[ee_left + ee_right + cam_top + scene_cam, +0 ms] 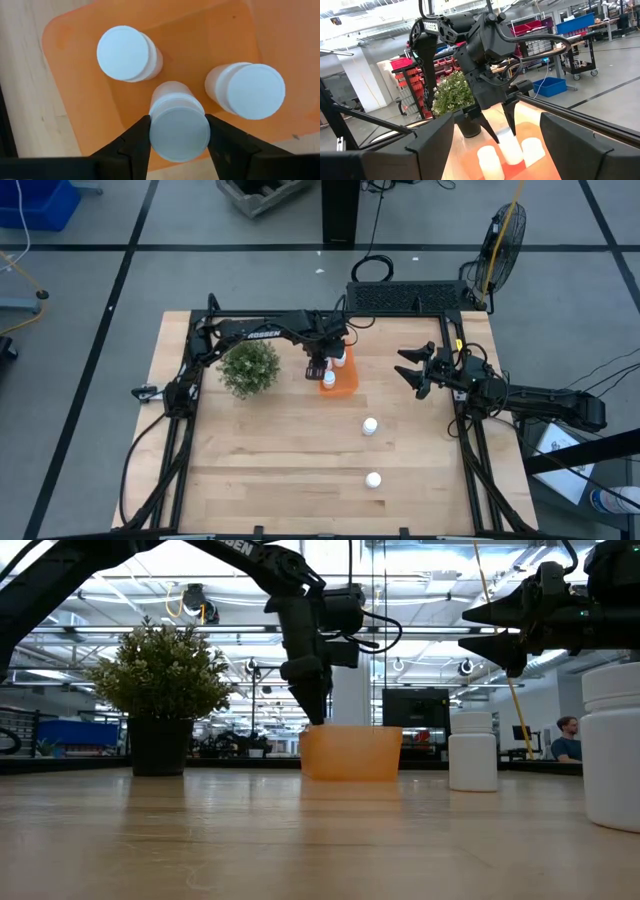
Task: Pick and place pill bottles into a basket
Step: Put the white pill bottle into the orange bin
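Note:
The orange basket (342,377) stands at the table's far middle, right of the green plant (249,367). Two white pill bottles (125,54) (250,90) stand upright in it. My left gripper (178,122) reaches down into the basket and is opening around a third bottle (177,125); it also shows in the low view (313,705). Two more bottles stand upright on the table (370,425) (373,478). My right gripper (412,370) hovers open and empty, right of the basket. My left gripper has the bottle between its two fingers at the top end, on opposite sides of the cap (152,131). The fingers (512,117) come from above, pointing down. The bottle stands upright inside the basket between the other two; whether its base touches the basket floor, I cannot tell.
The plant (165,690) stands in a dark pot close to the left of the basket. In the low view the two loose bottles (473,750) (612,745) stand to the right of the basket (350,752). Bare wood lies along the near left.

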`<control>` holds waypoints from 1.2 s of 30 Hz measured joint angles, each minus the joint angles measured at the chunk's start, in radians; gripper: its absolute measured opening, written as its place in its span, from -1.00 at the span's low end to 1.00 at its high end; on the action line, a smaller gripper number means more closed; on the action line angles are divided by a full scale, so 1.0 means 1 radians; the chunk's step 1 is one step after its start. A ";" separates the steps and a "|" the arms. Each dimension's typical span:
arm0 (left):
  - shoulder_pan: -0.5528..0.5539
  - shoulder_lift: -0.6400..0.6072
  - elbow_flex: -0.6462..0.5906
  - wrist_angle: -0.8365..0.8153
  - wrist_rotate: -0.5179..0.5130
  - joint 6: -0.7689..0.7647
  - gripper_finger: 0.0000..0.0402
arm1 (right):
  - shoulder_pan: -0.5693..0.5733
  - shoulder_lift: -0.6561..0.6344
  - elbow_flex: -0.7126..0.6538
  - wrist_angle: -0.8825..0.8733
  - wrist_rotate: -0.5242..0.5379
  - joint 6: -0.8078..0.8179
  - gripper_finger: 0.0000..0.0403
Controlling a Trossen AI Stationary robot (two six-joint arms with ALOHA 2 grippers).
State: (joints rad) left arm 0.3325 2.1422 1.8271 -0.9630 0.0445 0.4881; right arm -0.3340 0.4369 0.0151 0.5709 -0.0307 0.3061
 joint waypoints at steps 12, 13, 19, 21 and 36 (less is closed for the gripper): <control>0.000 0.000 0.000 0.010 -0.001 -0.001 -0.12 | 0.000 0.000 0.000 0.000 0.000 0.000 0.42; 0.000 0.000 0.000 0.018 -0.001 -0.005 -0.07 | 0.000 0.000 0.000 0.000 0.000 0.000 0.42; 0.001 0.000 0.000 0.034 -0.003 -0.019 0.17 | 0.000 0.000 0.000 0.000 0.000 0.000 0.42; 0.001 0.000 0.000 0.034 -0.003 -0.019 0.17 | 0.000 0.000 0.000 0.000 0.000 0.000 0.42; 0.001 -0.017 0.066 0.049 -0.075 -0.057 0.09 | 0.000 0.000 0.000 0.000 0.001 0.023 0.42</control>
State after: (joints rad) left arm 0.3334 2.1247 1.8926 -0.9145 -0.0304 0.4307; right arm -0.3340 0.4366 0.0154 0.5705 -0.0299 0.3290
